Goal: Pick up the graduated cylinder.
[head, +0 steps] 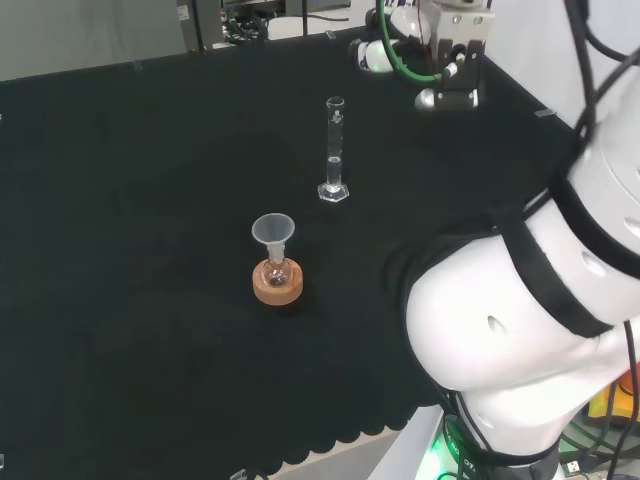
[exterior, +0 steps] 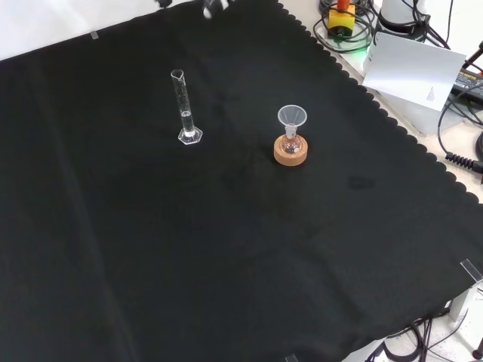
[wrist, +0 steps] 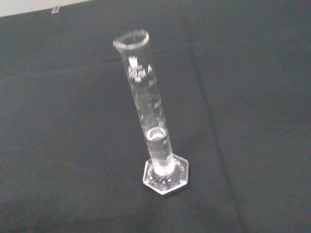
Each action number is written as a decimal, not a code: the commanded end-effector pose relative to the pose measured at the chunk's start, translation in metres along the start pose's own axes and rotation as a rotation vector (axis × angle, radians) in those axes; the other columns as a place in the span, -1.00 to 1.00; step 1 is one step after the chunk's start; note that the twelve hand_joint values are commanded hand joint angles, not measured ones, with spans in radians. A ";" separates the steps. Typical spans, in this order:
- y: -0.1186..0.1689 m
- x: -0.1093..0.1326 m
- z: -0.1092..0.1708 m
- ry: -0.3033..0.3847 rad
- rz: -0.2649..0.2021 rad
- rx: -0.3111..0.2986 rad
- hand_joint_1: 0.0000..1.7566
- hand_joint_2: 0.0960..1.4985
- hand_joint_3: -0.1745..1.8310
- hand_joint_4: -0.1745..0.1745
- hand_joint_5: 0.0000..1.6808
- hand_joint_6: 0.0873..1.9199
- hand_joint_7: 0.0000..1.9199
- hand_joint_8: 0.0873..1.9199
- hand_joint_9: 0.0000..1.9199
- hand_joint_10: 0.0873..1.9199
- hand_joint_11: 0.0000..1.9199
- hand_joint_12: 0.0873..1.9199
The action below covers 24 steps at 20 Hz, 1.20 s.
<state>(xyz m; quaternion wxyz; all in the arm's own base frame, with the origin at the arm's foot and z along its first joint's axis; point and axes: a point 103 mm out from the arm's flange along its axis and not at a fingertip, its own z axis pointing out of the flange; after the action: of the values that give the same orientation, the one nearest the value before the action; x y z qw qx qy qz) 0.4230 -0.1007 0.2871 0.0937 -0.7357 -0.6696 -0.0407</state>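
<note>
One graduated cylinder [head: 334,150] is seen upright on the black cloth [head: 150,200], well apart from the flask [head: 277,270] carrying a funnel [head: 272,231] (the hand's fingers are open), and could be toppled if struck high during the approach.

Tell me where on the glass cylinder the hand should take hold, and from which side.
Probably the bare tube of the cylinder, above the liquid sitting low in it and below the pouring lip. It stands upright on a small hexagonal foot, so a sideways wrap suits it better than a top grab. Coming from the head view's right keeps clear of the funnel and flask on the cork ring.
</note>
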 end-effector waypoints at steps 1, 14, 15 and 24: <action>0.045 -0.016 0.043 0.116 -0.069 -0.069 -0.66 0.43 -0.60 -0.32 -0.69 -1.00 -0.91 -0.40 -0.72 -0.31 -0.97 0.46; 0.061 -0.026 0.093 0.304 -0.115 -0.052 -0.41 0.25 -0.62 -0.26 -0.70 -1.00 -0.76 -0.34 -0.60 -0.33 -0.88 0.45; 0.061 -0.027 0.097 0.308 -0.116 -0.046 -0.40 0.24 -0.62 -0.26 -0.70 -1.00 -0.74 -0.33 -0.59 -0.33 -0.87 0.45; 0.062 -0.031 0.122 0.355 -0.145 -0.003 -0.34 0.19 -0.59 -0.26 -0.68 -1.00 -0.70 -0.33 -0.55 -0.35 -0.83 0.44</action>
<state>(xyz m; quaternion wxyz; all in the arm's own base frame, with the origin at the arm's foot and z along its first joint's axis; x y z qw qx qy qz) 0.4539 -0.1692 0.3279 0.0559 -0.7155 -0.6701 -0.1897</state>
